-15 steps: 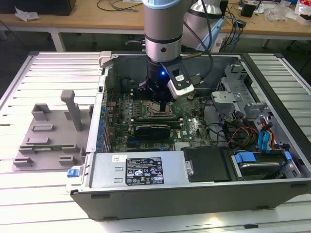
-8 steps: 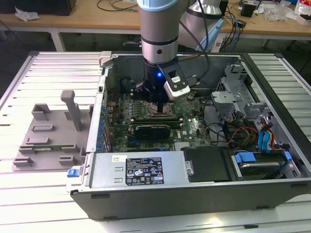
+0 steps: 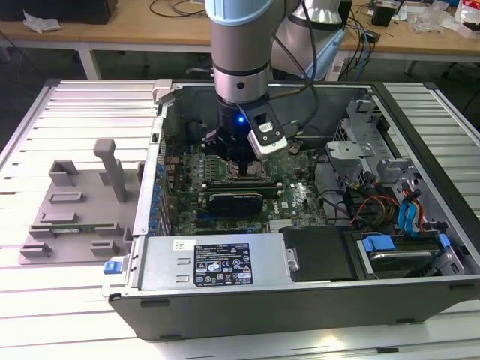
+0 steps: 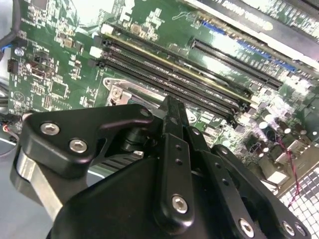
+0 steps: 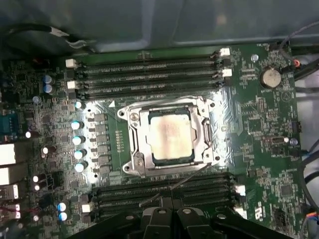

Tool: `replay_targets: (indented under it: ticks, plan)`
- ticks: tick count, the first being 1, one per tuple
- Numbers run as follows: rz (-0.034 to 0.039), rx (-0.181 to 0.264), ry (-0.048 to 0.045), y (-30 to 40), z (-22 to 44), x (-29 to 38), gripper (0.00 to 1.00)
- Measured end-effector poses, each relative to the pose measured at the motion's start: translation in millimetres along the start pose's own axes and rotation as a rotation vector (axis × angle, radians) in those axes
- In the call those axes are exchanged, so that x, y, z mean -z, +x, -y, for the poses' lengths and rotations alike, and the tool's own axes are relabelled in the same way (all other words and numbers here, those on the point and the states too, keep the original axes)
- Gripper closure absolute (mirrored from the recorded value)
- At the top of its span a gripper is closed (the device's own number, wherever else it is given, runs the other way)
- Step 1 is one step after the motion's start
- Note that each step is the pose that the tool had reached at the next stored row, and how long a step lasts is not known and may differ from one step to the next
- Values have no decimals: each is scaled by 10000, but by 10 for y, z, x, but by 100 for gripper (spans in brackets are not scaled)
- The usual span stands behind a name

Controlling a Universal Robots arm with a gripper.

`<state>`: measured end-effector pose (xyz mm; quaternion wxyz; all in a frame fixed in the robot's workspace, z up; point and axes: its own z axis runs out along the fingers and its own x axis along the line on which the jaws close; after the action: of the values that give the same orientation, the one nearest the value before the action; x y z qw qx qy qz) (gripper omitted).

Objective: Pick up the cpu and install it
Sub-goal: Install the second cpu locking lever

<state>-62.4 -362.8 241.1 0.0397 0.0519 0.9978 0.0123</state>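
I have the arm point(image 3: 238, 52) reaching straight down into the open computer case point(image 3: 300, 292), which lies on its side on a pale slatted metal table point(image 3: 82, 112). The gripper point(image 3: 241, 159) hangs just above the green motherboard point(image 5: 259, 164). In the first wrist view the cpu point(image 5: 171, 135) lies flat inside the metal frame of the socket point(image 5: 134, 149), its silver top facing up, between two banks of long black memory slots point(image 5: 149, 74). The black fingers point(image 5: 172, 219) point at the board just beside that socket, close together, and nothing is held between them. On the exterior view's left a grey plastic fixture point(image 3: 79, 206) lies on the table, apart from the case. Behind the table run wooden benches point(image 3: 112, 31) with loose cables point(image 3: 176, 9) and bits of kit.
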Motion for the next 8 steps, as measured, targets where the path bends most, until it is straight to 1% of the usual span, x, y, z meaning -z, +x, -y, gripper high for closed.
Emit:
replay_targets:
  ticks: [1,2,4,7,8]
  plan:
    - [-6,62,-52,1,0,-8,89]
    - [-13,204,-85,2,0,-15,89]
    - [-39,869,-174,4,1,-37,89]
    - [-53,1311,-211,6,4,-48,89]
    - [-55,1388,-216,8,9,-49,89]
